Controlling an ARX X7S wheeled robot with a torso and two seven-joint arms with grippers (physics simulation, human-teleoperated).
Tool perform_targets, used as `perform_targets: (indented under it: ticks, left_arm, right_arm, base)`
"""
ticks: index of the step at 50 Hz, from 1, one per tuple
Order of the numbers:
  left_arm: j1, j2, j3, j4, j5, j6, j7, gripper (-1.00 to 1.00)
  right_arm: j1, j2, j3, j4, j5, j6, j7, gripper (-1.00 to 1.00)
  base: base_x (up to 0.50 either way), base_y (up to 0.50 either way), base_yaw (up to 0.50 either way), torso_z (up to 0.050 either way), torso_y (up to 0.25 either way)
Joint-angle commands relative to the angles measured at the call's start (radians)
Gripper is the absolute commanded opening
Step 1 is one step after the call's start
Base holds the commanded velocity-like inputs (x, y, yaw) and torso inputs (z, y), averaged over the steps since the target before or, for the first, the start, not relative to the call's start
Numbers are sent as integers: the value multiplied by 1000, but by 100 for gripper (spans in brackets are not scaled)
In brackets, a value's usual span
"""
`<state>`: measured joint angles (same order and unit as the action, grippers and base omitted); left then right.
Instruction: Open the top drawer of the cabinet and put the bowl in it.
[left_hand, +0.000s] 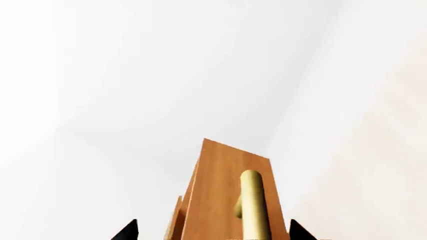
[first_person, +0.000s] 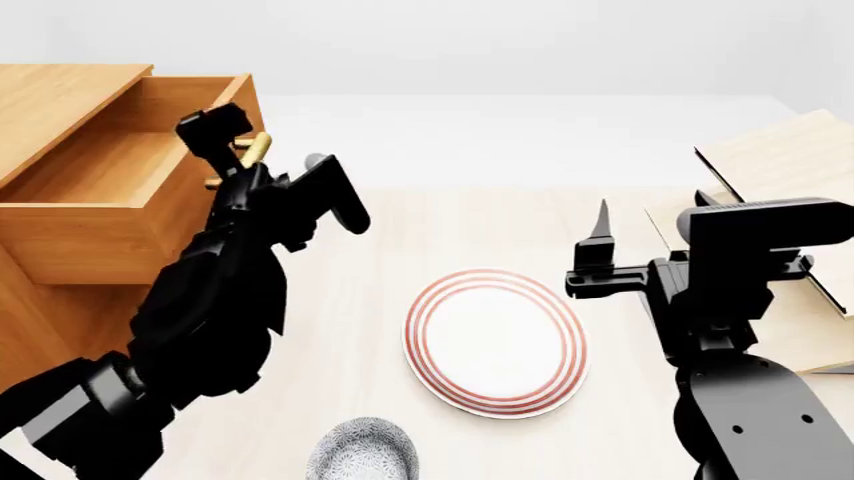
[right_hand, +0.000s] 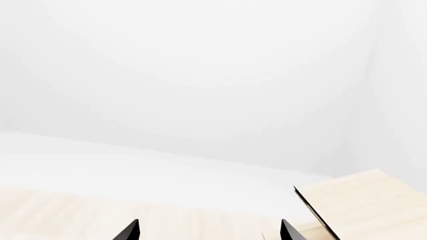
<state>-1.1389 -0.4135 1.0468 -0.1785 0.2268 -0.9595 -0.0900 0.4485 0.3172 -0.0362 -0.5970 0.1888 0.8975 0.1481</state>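
The cabinet (first_person: 54, 95) stands at the left in the head view. Its top drawer (first_person: 94, 240) is pulled out, and its inside is bare. My left gripper (first_person: 230, 140) is at the drawer's brass handle (first_person: 254, 150). In the left wrist view the left gripper (left_hand: 213, 232) is open, its fingertips (left_hand: 128, 231) wide apart on either side of the drawer front (left_hand: 213, 190) and the handle (left_hand: 253, 205). The speckled bowl (first_person: 363, 452) sits on the table at the near edge of the head view. My right gripper (first_person: 598, 250) is open and empty above the table, and the right wrist view (right_hand: 208, 231) shows this too.
A white plate with red rings (first_person: 497, 340) lies on the pale table (first_person: 441, 220) between my arms, just beyond the bowl. A pale tilted wooden shelf rack (first_person: 787, 170) stands at the right, close to my right arm, and shows in the right wrist view (right_hand: 360, 205).
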Motion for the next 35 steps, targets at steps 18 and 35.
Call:
perform_targets:
  ticks: [18, 35]
  left_arm:
    - [-270, 184, -735, 172, -275, -325, 105, 100]
    - [-379, 238, -952, -143, -301, -331, 47, 100]
  right_arm:
    - [16, 6, -5, -38, 16, 38, 9, 100]
    - [31, 8, -14, -34, 21, 45, 14, 100]
  base:
    - [0, 0, 0, 0, 0]
    - [0, 0, 0, 0, 0]
